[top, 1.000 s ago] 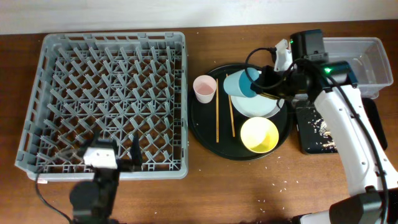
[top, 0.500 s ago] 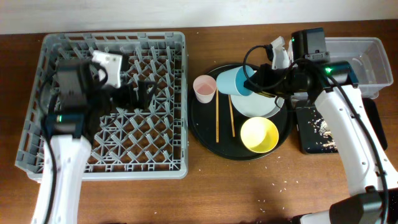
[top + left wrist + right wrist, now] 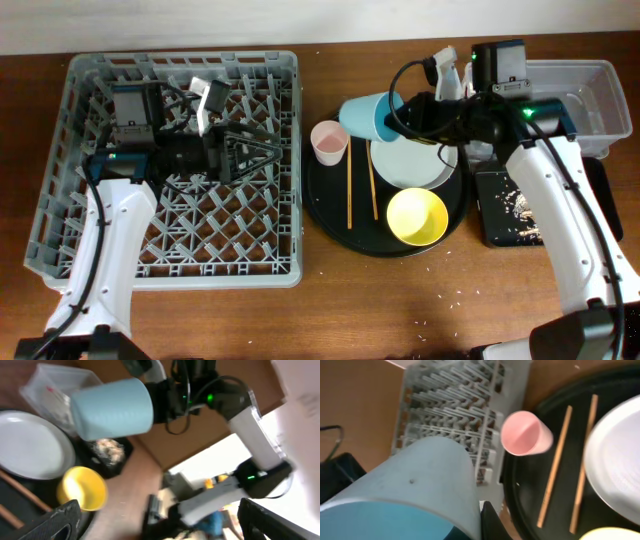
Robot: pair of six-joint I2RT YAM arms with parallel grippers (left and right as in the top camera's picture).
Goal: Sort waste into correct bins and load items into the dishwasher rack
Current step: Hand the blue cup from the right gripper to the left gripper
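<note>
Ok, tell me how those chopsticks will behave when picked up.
The chopsticks look thin and wooden, so they are probably stiff and light. Lying flat on the round black tray, they may be hard to pinch and might roll.

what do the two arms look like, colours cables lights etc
Both arms share one build: the left arm and right arm have long white shells, black joint housings and black jaws. Each shows a small green light near the wrist, a black camera block and looping black cables.

Brown table (image 3: 400, 300): rack (image 3: 220, 276); round tray (image 3: 330, 210); tub (image 3: 600, 100); flat tray (image 3: 497, 228)
</note>
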